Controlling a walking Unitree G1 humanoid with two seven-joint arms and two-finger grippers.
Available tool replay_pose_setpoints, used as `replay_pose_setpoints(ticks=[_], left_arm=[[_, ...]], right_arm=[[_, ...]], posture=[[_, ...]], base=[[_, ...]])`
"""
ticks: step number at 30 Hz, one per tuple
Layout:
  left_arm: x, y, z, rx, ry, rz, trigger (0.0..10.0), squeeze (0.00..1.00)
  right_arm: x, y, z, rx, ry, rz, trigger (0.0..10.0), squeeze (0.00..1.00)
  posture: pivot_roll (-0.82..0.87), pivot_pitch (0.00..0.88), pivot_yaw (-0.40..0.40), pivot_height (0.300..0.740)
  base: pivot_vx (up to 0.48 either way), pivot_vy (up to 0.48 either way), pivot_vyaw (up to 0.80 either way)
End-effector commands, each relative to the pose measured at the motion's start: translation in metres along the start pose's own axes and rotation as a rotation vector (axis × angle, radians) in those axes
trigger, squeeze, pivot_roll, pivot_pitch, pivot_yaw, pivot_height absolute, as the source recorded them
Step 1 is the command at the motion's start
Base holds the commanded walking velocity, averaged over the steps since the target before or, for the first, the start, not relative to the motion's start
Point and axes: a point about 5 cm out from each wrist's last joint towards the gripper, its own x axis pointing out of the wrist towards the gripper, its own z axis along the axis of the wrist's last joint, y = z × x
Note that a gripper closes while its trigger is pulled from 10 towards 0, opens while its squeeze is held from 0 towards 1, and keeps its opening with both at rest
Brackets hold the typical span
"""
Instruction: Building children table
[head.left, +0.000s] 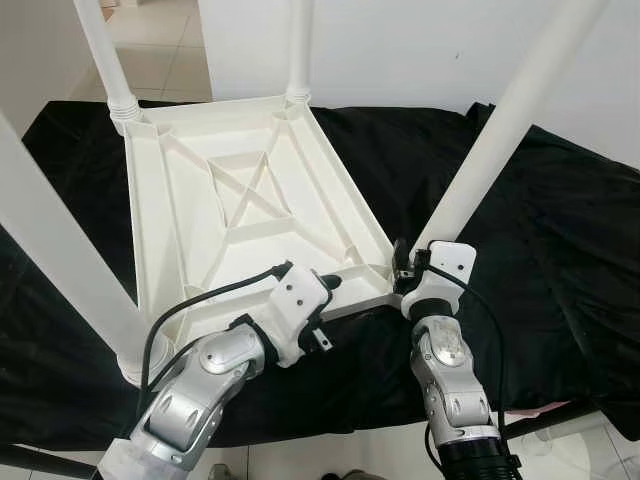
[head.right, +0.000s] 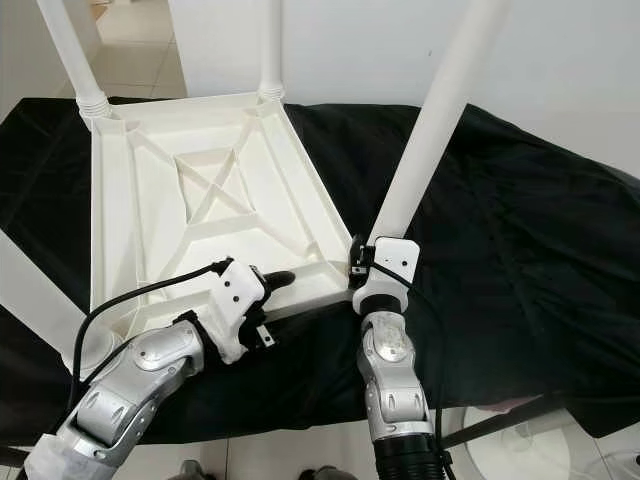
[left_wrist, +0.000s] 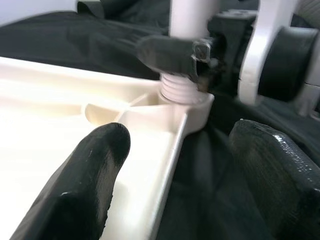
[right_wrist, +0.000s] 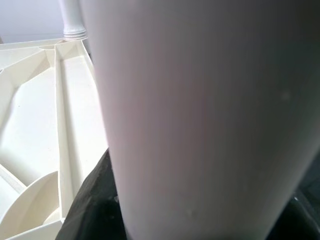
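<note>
The white plastic children's table (head.left: 250, 190) lies upside down on a black cloth. One white leg (head.left: 500, 130) rises tilted from its near right corner socket (left_wrist: 182, 95). My right gripper (head.left: 405, 265) is shut on that leg just above the threaded base; one of its black fingers (left_wrist: 165, 52) crosses the leg, and the leg (right_wrist: 200, 120) looms close in the right wrist view. My left gripper (head.left: 330, 290) is open at the table's near rim, one finger (left_wrist: 85, 185) inside the tray and the other (left_wrist: 275, 175) outside over the cloth.
Three more white legs stand in the other corners: far left (head.left: 105, 50), far middle (head.left: 300, 50) and near left (head.left: 60, 260). The black cloth (head.left: 560, 250) spreads wide to the right. A white wall stands behind, with tiled floor (head.left: 160, 50) beyond.
</note>
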Motion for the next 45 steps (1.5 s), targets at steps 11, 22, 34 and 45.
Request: replay_pose_setpoints(ticks=[11, 22, 34, 45], left_arm=[[-0.001, 0.0, -0.003, -0.005, -0.004, 0.018, 10.0, 0.0], [-0.003, -0.002, -0.003, 0.009, -0.007, 0.015, 10.0, 0.0], [-0.002, -0.003, -0.003, 0.013, -0.011, 0.007, 10.0, 0.0], [0.001, -0.001, -0.002, 0.022, -0.015, 0.004, 10.0, 0.0]], right_arm=[[-0.012, -0.001, -0.004, 0.111, 0.014, 0.041, 10.0, 1.0], [-0.019, -0.014, 0.001, 0.077, -0.015, 0.317, 10.0, 0.0], [-0.002, -0.046, 0.002, -0.085, 0.003, 0.631, 10.0, 0.0], [0.021, -0.03, -0.007, -0.152, 0.052, 0.802, 8.7, 0.0]], posture=[[-0.05, 0.085, -0.065, 0.74], [-0.03, 0.077, -0.07, 0.74], [-0.04, 0.08, -0.066, 0.74], [-0.04, 0.077, -0.055, 0.74]], base=[[0.0, 0.0, 0.0], [0.0, 0.0, 0.0], [0.0, 0.0, 0.0], [0.0, 0.0, 0.0]])
